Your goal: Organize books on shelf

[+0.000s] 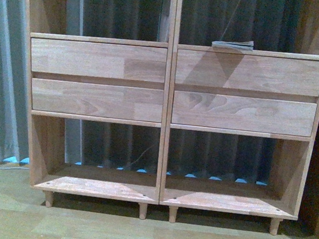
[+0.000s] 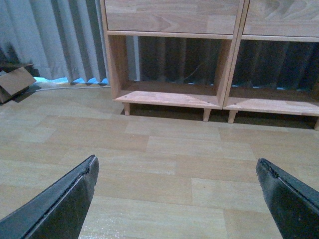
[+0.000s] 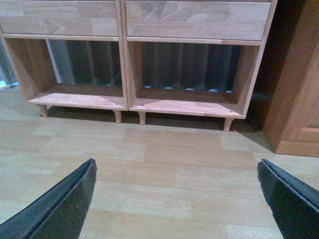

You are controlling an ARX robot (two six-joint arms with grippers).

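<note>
The light-wood shelf (image 1: 169, 86) stands ahead on short round legs, with four drawer fronts and open compartments above and below. A flat grey-teal thing (image 1: 232, 45), possibly a book lying flat, rests on the board above the right drawers. The white paperback is out of view. My left gripper (image 2: 176, 160) is open and empty over the floor, short of the shelf's lower left compartment (image 2: 169, 92). My right gripper (image 3: 177, 163) is open and empty over the floor, short of the lower compartments (image 3: 184, 104). Neither arm shows in the front view.
Grey curtains (image 1: 4, 61) hang behind and left of the shelf. A cardboard box (image 2: 15, 82) lies on the floor at the left. A darker wooden cabinet (image 3: 299, 99) stands right of the shelf. The floor (image 2: 164, 149) is pale wood planks.
</note>
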